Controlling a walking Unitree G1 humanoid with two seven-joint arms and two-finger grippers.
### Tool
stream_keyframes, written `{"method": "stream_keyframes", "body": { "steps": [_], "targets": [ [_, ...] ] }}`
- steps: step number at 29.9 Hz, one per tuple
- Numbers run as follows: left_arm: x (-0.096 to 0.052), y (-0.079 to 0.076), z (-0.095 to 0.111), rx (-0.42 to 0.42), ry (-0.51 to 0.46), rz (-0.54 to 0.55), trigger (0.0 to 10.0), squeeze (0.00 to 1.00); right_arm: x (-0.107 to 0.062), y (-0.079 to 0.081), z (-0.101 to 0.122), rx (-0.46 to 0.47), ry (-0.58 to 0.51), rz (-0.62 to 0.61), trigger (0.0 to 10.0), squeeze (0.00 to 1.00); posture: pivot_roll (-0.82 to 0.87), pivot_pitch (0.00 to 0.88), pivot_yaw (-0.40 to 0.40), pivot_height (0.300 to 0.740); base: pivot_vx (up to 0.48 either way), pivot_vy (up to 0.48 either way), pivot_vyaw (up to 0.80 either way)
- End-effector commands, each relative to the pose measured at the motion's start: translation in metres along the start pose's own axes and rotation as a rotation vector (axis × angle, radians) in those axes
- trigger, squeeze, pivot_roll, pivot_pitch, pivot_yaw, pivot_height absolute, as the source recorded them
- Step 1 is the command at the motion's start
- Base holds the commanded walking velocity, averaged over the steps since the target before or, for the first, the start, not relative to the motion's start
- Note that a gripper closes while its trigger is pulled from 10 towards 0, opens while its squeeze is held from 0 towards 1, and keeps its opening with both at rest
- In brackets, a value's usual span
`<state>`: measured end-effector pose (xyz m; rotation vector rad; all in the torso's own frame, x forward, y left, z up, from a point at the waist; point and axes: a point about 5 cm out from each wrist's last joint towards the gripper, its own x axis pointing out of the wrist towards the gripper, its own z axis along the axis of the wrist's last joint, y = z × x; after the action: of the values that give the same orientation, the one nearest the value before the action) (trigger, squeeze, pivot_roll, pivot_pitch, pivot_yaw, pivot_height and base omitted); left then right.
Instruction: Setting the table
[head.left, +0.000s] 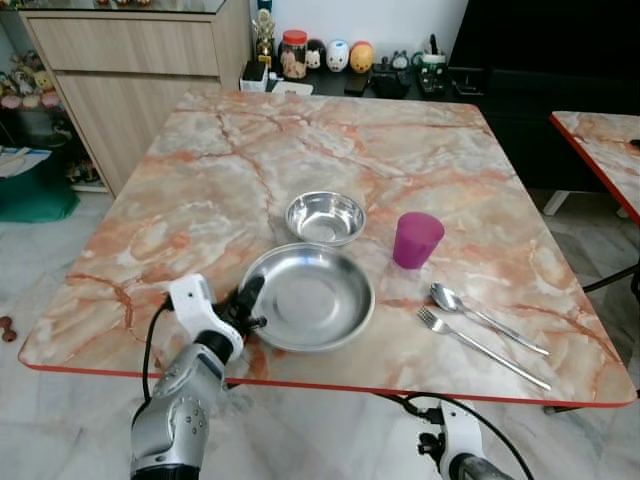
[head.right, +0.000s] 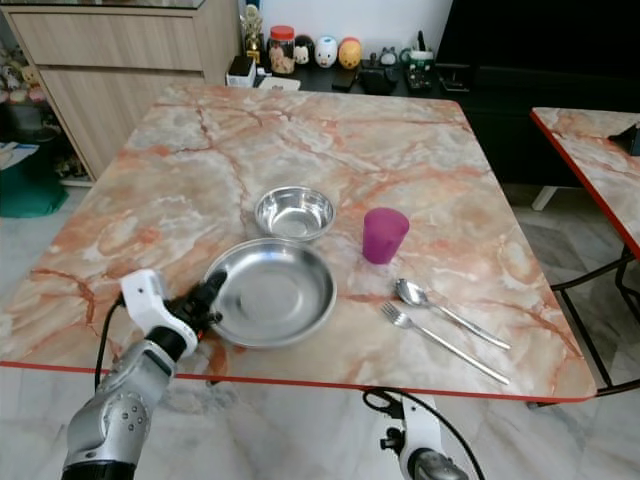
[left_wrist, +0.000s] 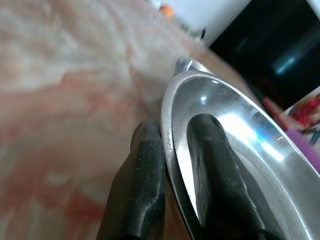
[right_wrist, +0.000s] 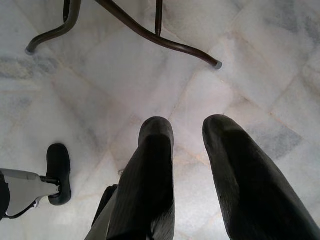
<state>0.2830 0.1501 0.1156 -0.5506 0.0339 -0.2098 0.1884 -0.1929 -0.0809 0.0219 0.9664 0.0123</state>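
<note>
No lettering, label, brand or number is sharp enough to read. The jars and small figures (head.left: 325, 54) on the dark shelf far beyond the left gripper (head.left: 245, 300) are too small and blurred to show any readable print.

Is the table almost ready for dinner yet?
Nearly. Already laid out: the small bowl, the purple cup, and the spoon and fork side by side. In hand: the left gripper pinches the rim of the big steel plate held just above the table. Left: setting it down and letting go. The right gripper hangs idle over the floor.
</note>
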Motion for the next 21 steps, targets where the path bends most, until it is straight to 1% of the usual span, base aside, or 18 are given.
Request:
{"method": "stream_keyframes", "body": {
  "steps": [1,3,6,8,11,16,21],
  "targets": [
    [0.002,-0.007,0.006,-0.005,-0.035,-0.034,10.0,0.00,0.000,-0.004,0.002,-0.011,-0.002,-0.005,10.0,0.00,0.14,0.000,-0.095,0.740,0.000,0.000,0.00],
    [0.001,-0.006,0.002,0.009,-0.018,-0.029,10.0,0.00,0.000,-0.004,0.002,-0.011,-0.002,-0.005,10.0,0.00,0.14,0.000,-0.096,0.740,0.000,0.000,0.00],
    [-0.001,-0.005,0.000,0.002,-0.013,-0.028,10.0,0.00,0.000,-0.004,0.002,-0.012,-0.003,-0.005,10.0,0.00,0.14,0.000,-0.096,0.740,0.000,0.000,0.00],
    [-0.004,-0.005,-0.002,0.037,-0.004,-0.040,10.0,0.00,0.000,-0.004,0.002,-0.012,-0.003,-0.005,10.0,0.00,0.14,0.000,-0.095,0.740,0.000,0.000,0.00],
    [-0.007,-0.003,-0.003,0.033,-0.001,-0.038,10.0,0.00,0.000,-0.004,0.002,-0.015,-0.001,-0.004,10.0,0.00,0.14,0.000,-0.096,0.740,0.000,0.000,0.00],
    [-0.008,-0.003,0.003,0.010,-0.039,-0.042,10.0,0.00,0.000,-0.004,0.002,-0.018,0.000,-0.001,10.0,0.00,0.15,0.000,-0.097,0.740,0.000,0.000,0.00],
    [-0.005,-0.006,0.008,0.000,-0.074,-0.043,10.0,0.00,0.000,-0.004,0.002,-0.014,-0.001,-0.003,10.0,0.00,0.14,0.000,-0.099,0.740,0.000,0.000,0.00]
  ]
}}
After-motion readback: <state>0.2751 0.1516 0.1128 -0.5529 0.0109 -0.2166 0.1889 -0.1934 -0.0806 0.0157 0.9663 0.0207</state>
